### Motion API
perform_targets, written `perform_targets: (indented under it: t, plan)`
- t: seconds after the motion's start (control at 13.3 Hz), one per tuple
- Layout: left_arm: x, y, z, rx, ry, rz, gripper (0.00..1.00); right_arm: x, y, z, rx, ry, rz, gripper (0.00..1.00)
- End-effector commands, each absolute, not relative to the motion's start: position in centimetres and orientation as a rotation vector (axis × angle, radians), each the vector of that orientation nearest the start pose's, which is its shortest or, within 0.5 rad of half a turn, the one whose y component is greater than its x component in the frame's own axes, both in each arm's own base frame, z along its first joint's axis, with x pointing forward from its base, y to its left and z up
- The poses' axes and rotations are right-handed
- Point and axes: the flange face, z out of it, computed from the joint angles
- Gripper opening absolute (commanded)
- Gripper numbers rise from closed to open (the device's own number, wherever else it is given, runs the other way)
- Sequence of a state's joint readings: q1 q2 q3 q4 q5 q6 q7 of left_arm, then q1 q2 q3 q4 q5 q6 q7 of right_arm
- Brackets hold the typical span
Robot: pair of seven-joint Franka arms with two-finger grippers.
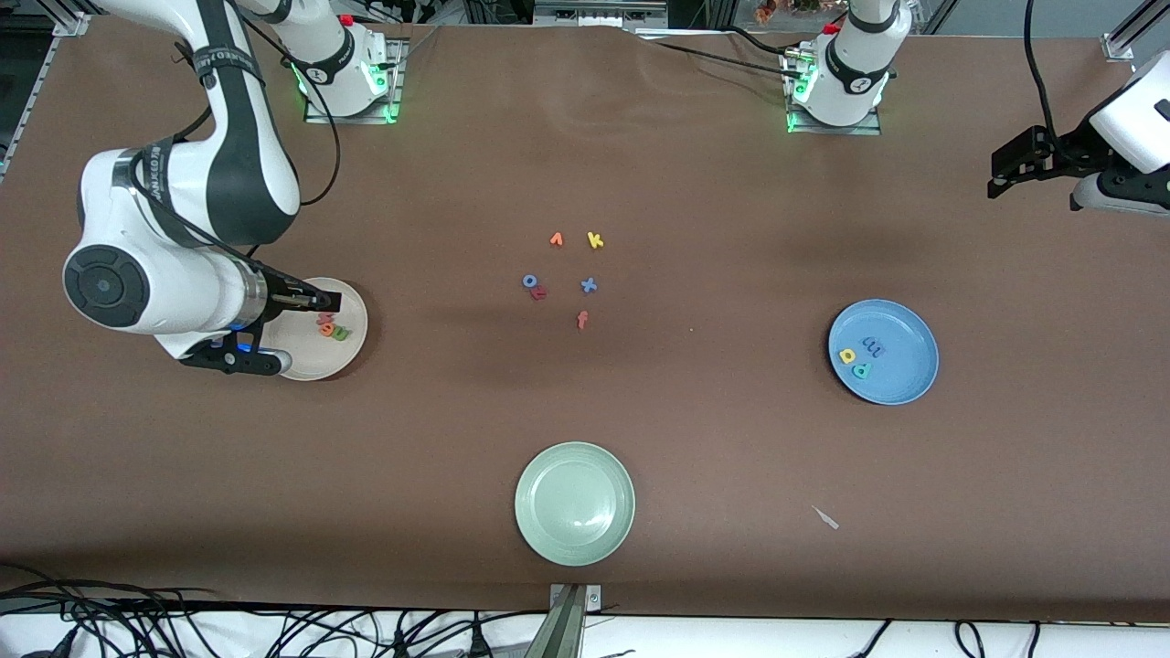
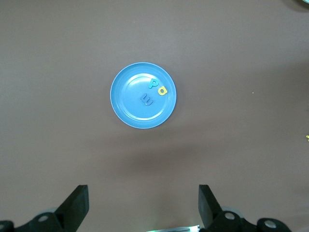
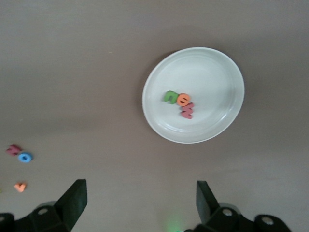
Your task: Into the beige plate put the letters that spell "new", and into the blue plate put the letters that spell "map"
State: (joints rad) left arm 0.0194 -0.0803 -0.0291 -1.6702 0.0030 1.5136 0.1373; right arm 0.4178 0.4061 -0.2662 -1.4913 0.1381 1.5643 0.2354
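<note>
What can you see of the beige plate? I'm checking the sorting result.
The beige plate is round, plain cream, glossy, with a raised rim, lying flat at the right arm's end of the table. A green n, an orange e and a salmon-red w lie clustered in it, touching. The right tool hangs open over it.
</note>
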Motion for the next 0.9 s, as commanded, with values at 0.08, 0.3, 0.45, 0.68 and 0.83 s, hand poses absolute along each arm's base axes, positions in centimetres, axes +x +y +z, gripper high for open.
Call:
perform_targets:
  t: [0.08,0.3,0.45,0.68,0.83]
  plan:
    - [52.6,-0.8,62.2,-3.146,0.22,0.12,1.0,60.8,12.0,48.2,-3.085,0.127,0.437,1.0]
    - [52.6,-0.9,62.2,-3.146,0.223,0.12,1.0,58.7,8.4,51.5,-3.077,0.055,0.384,1.0]
    - [52.6,-0.9,62.2,-3.146,0.223,0.12,1.0,57.4,6.9,53.6,-3.076,-0.005,0.371,1.0]
    - [52.6,-1.0,62.2,-3.146,0.225,0.12,1.0,55.2,5.6,56.6,-3.065,0.011,0.341,1.0]
    - [52.6,-1.0,62.2,-3.147,0.226,0.12,1.0,54.9,5.3,57.5,-3.1,0.003,0.329,1.0]
